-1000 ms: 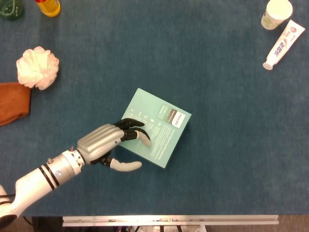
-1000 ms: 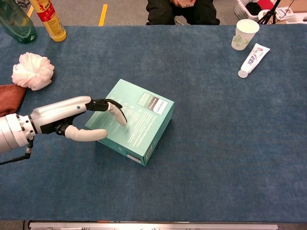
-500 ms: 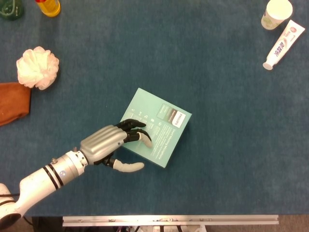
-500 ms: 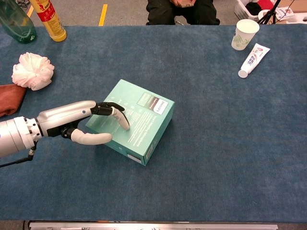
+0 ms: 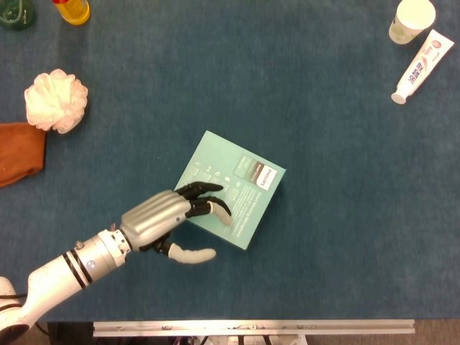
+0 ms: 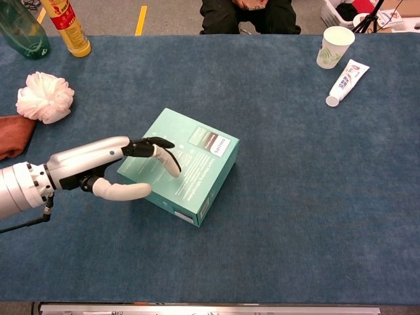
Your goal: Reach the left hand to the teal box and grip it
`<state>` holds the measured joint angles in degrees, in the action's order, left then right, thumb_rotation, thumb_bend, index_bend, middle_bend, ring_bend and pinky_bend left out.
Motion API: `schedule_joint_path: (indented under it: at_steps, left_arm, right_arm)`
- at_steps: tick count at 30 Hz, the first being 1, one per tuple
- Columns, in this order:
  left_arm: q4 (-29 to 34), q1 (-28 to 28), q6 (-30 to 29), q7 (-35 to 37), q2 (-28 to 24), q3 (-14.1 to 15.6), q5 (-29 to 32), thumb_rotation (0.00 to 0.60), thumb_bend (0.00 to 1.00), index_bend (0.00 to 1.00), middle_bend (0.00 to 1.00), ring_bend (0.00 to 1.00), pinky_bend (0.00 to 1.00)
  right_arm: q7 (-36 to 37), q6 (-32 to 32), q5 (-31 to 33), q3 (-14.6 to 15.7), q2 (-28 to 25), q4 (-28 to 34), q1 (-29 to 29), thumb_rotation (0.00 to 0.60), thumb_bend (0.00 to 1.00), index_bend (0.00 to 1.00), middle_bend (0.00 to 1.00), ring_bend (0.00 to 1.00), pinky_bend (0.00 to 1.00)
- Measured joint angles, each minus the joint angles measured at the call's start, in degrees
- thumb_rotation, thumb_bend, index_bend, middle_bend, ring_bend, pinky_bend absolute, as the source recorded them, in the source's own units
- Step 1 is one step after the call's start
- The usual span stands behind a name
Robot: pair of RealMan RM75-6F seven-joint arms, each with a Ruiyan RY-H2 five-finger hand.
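We're sliding our left hand [image 6: 121, 164] a bit further onto the teal box [image 6: 187, 172], mid-surface w/ nothing touching it. Fingers [image 5: 215, 208] apart, over the top, thumb along near-left side — not clamped yet; grip's close.

The left hand [image 5: 159, 219] covers the near-left corner of the teal box [image 5: 241, 188] in the head view; whether its fingers [image 6: 164, 156] press on the lid or hover just over it cannot be told from either view. Small print on the box lid is too small to read. The green bottle [image 6: 21, 29], yellow bottle [image 6: 67, 25] and orange cloth [image 6: 12, 134] are cut off by the frame edges in both views. A seated person [image 6: 249, 14] is cropped at the chest view's top edge. Toothpaste tube [image 5: 422, 65] lettering is illegible. The right hand appears in neither view.
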<state>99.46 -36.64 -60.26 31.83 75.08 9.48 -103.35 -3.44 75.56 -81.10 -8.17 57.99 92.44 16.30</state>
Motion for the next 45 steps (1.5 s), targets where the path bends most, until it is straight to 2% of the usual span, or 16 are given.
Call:
schedule_joint_path:
  at_steps: [17, 26, 39, 45]
  left_arm:
    - [0.13, -1.44, 2.30, -0.78, 0.69, 1.81, 0.97, 0.163, 0.20, 0.29, 0.26, 0.06, 0.08]
    - [0.60, -0.87, -1.57, 0.64, 0.54, 1.66, -0.11, 0.163, 0.20, 0.30, 0.26, 0.05, 0.08]
    - [-0.43, -2.26, 2.03, -0.44, 1.39, 1.82, 1.89, 0.163, 0.20, 0.30, 0.26, 0.05, 0.08]
    - [-0.22, -1.73, 0.09, -0.75, 1.15, 1.69, 1.73, 0.163, 0.20, 0.30, 0.25, 0.05, 0.08]
  right_arm:
    - [0.52, 0.30, 0.22, 0.14, 0.04, -0.21, -0.48, 0.600, 0.12, 0.29, 0.50, 0.40, 0.28]
    - [0.62, 0.31, 0.19, 0.18, 0.21, -0.40, -0.56, 0.600, 0.12, 0.29, 0.50, 0.40, 0.28]
    - [1.12, 0.16, 0.48, 0.21, 0.44, -1.06, -0.72, 0.600, 0.12, 0.29, 0.50, 0.40, 0.28]
    - [1.48, 0.68, 0.31, 0.12, 0.44, -1.21, -0.91, 0.600, 0.12, 0.29, 0.50, 0.40, 0.28]
